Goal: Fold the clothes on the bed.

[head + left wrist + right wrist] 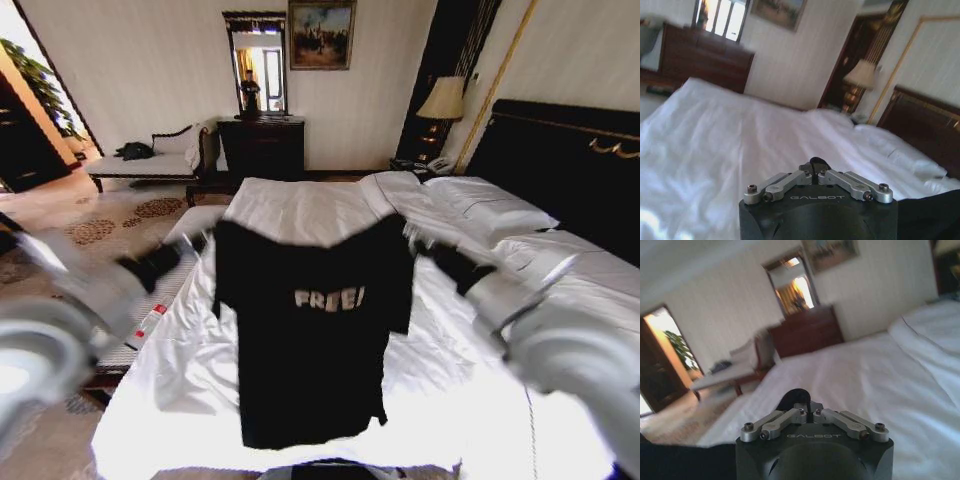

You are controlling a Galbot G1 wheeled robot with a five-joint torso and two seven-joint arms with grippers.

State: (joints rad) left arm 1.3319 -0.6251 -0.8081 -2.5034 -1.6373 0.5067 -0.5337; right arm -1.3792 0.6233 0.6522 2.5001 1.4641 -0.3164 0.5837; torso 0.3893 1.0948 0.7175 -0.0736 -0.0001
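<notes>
Two hands, left hand (205, 243), right hand (412, 240), pinch T-shirt (310, 330) shoulders above bed (180, 390).

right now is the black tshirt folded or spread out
Spread out, not folded: the T-shirt hangs full length above the bed, left gripper and right gripper at its shoulders.

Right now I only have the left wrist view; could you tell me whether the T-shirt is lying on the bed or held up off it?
Observer: Held up. In the head view the black T-shirt hangs spread out above the bed, with its white lettering facing the camera.
Operator: Thank you. Is the right tool holding it too?
Observer: Yes. The right tool is shut on one shoulder, and the left tool on the other.
</notes>
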